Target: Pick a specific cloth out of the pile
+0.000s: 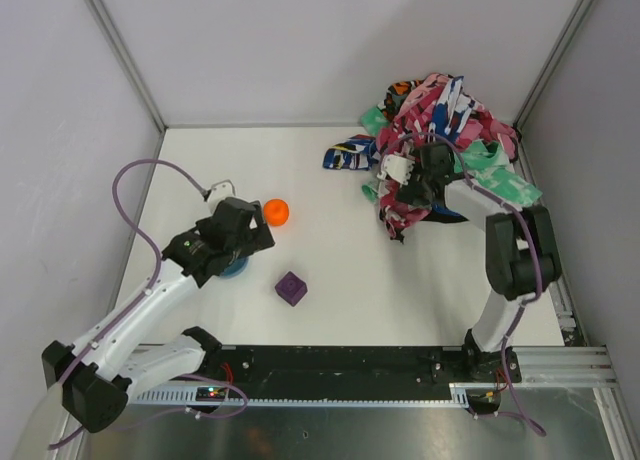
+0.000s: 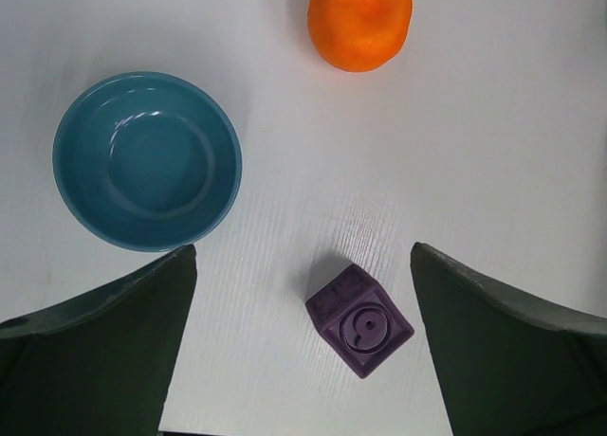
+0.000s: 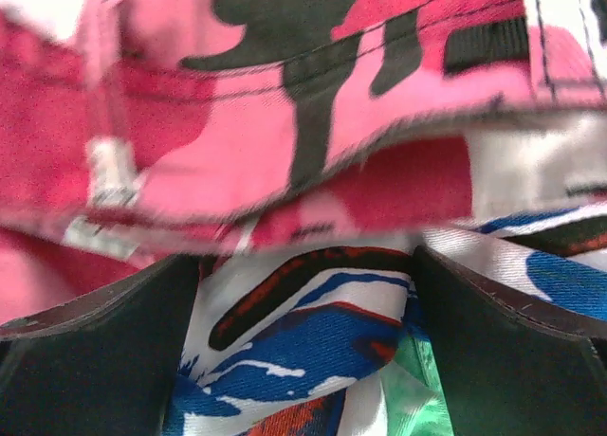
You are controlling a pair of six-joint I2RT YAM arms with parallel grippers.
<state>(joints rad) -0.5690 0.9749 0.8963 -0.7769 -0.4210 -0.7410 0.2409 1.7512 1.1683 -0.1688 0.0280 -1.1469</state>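
Note:
The pile [image 1: 445,120] of pink-white-black, mint-green and blue-white fabrics sits at the far right of the table. A dark strip [image 1: 447,217] with blue in it shows under the pile's near edge; the rest is hidden. My right gripper [image 1: 405,192] is pushed into the pile's left side. In the right wrist view it [image 3: 303,360] is open, with blue-white patterned fabric [image 3: 313,351] between its fingers and pink-black fabric [image 3: 285,123] above. My left gripper [image 1: 245,242] hovers open and empty at the left, above the table [image 2: 303,360].
A teal bowl [image 2: 147,159] lies partly under the left arm [image 1: 235,268]. An orange ball [image 1: 276,212] and a purple cube [image 1: 291,288] lie near it; the cube [image 2: 360,320] sits between the left fingers, below them. A blue-white cloth [image 1: 348,156] trails left of the pile.

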